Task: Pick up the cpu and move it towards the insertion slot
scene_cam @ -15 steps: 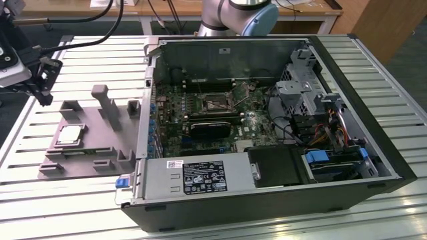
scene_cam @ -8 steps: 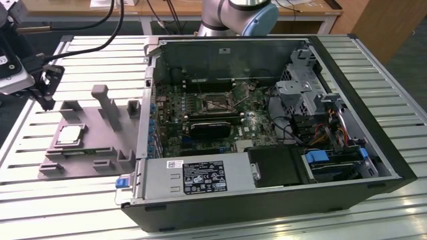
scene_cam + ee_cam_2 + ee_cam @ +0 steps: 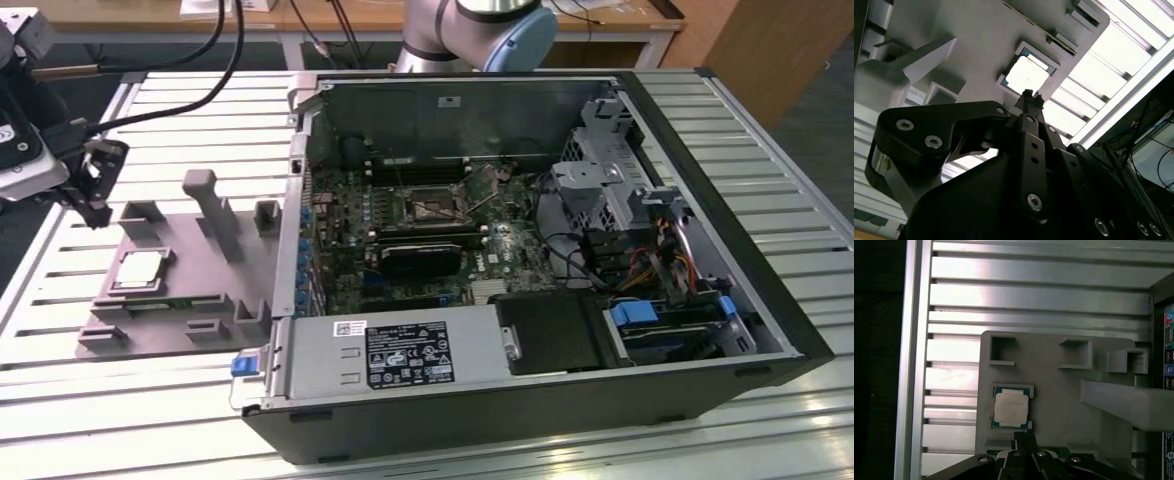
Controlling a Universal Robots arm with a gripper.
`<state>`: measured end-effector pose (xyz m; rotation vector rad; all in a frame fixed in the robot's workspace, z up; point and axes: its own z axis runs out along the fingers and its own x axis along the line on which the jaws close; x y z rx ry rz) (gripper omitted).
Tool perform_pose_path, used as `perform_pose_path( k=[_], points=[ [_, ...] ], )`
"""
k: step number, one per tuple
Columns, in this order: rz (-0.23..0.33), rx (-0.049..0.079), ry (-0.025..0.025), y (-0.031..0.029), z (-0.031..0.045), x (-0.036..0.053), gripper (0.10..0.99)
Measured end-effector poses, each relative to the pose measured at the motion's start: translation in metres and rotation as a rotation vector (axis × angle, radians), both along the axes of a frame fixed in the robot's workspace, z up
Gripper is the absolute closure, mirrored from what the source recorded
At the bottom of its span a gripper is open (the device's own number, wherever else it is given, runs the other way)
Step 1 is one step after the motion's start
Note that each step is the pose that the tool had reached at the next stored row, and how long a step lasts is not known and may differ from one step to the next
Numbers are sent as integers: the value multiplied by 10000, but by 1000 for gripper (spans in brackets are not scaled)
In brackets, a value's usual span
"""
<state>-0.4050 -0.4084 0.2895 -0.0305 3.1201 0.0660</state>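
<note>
The cpu (image 3: 140, 270) is seen lying flat in a recess of the grey fixture plate (image 3: 147, 335); in the exterior view it is placed at eight o'clock from the insertion slot (image 3: 430, 203), well apart; the gripper (image 3: 96, 208) is held at eleven o'clock from the cpu, near it; its fingers (image 3: 1024, 439) are seen pressed together, with nothing gripped.

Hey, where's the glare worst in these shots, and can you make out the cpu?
Second wrist view: the slatted table is blown out white, the cpu glares, the end effector is a dark silhouette. First wrist view: the cpu is evenly lit. Exterior view: large areas of the slatted table washed out nearly white.
</note>
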Motion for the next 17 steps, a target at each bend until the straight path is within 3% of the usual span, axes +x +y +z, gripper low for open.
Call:
perform_pose_path(
  k=[17],
  points=[
    [0,35,-24,-39,-301,-34,984]
  ],
)
